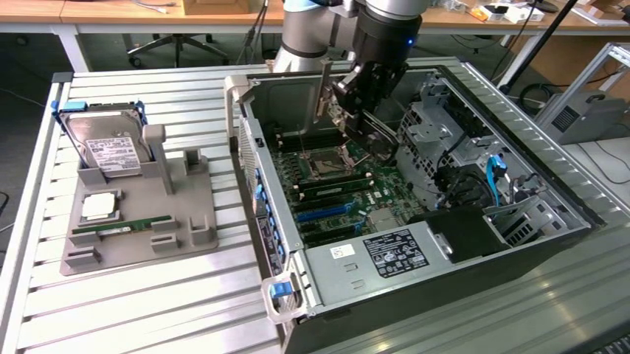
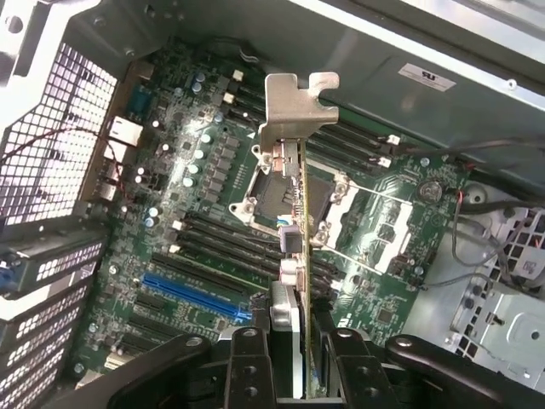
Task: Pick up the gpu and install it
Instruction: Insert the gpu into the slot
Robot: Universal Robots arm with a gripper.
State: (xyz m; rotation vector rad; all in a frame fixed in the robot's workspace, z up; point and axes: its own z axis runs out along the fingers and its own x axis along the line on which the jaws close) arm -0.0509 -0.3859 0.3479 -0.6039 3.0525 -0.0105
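The black two-fingered gripper (image 2: 298, 375) grasps the thin dark gpu card (image 2: 297, 111) by its edge, silvery bracket outward, above the green motherboard (image 2: 196, 196) inside the open grey computer case (image 1: 239, 110).

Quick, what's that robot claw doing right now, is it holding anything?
Gripper: shut on the thin dark circuit card with a silvery metal bracket.

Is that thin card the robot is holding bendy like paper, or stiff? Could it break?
Probably stiff: the gpu stands straight out of the gripper without drooping. Likely light, since it is so thin. Probably fragile too: small parts sit on it, so bumping the motherboard might hurt it.
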